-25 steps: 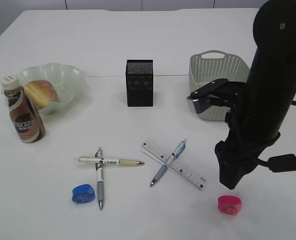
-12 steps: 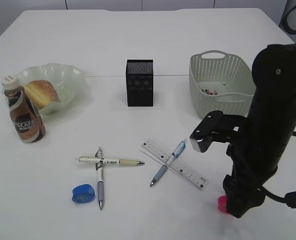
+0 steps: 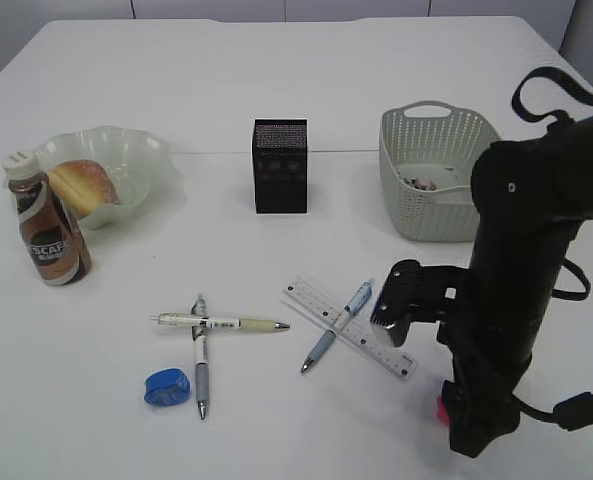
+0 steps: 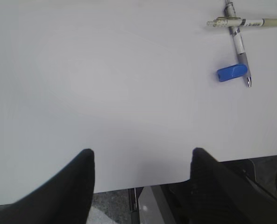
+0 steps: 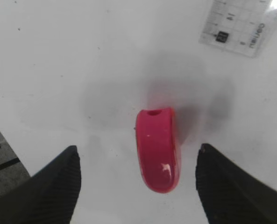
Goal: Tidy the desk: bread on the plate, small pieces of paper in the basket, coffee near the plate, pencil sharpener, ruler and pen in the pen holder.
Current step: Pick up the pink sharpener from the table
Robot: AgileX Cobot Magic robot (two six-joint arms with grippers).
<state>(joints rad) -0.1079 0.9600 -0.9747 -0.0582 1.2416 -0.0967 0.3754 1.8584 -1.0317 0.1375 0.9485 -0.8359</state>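
The brown coffee bottle (image 3: pixel 46 228) carries a label with white letters that read roughly "SCAF", partly turned away; it stands just beside the pale wavy plate (image 3: pixel 141 150), which holds one piece of bread (image 3: pixel 81 185). The clear ruler (image 3: pixel 348 327) shows printed marks and small text too fine to read. The right gripper (image 5: pixel 138 186) hangs low over the table with its two dark fingers spread wide, and the pink sharpener (image 5: pixel 158 149) lies on the table between them, touching neither. A corner of the ruler lies just beyond it. The left gripper (image 4: pixel 140 184) is also spread wide and holds nothing, near the table edge and well apart from the blue sharpener (image 4: pixel 232 73). There are two sharpeners, one ruler, three pens: two crossed (image 3: pixel 201 330) by the blue sharpener, one (image 3: pixel 336 325) across the ruler. One black pen holder (image 3: pixel 279 166) and one basket (image 3: pixel 416 205) stand farther back.
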